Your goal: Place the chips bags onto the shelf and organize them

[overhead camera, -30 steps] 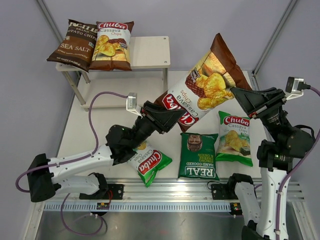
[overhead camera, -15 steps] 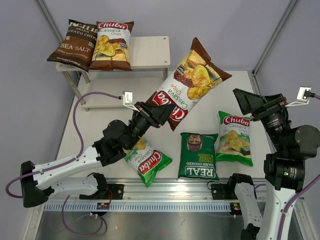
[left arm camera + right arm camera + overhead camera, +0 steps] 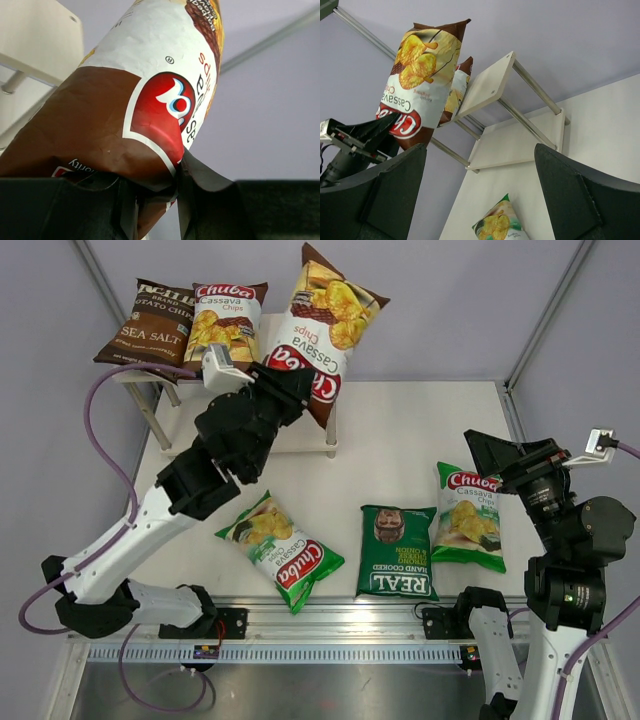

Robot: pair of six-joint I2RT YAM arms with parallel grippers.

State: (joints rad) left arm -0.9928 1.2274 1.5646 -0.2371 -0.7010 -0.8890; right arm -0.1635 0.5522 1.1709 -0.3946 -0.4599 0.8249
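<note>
**ITEM:** brown/white Chuba bag (image 3: 322, 320), in the air, logo end low. Top view: over the 3 o'clock end of the shelf (image 3: 490, 82) top board. Contact w/ board: none.

**HOLD:** left gripper (image 3: 150, 200) clamped on the bag's low edge. The rest of the bag stands off it toward 1 o'clock, unsupported.

**RISKS (est.):**
- Tall bag pinched at one end only, so it may flop or swing and miss the free slot.
- If let go on its edge it prob. tips off the board's 3 o'clock or 12 o'clock side. It needs laying flat first.
- Neighbour Chuba bag (image 3: 225, 330) is just beside at 9 o'clock, w/ the Sea Salt bag (image 3: 150, 325) beyond. A sideways nudge could shove either one.
- Glossy film could slip in the grip.

**OTHER STOCK:** on the surface (image 3: 400, 440), well apart at 5–6 o'clock:
- green Chuba bag (image 3: 285, 555)
- REAL bag (image 3: 397, 552)
- 2nd green Chuba bag (image 3: 468, 515)

**RIGHT GRIPPER** (image 3: 479, 165)**:** jaws wide apart, nothing in them, off at 4 o'clock.
</note>
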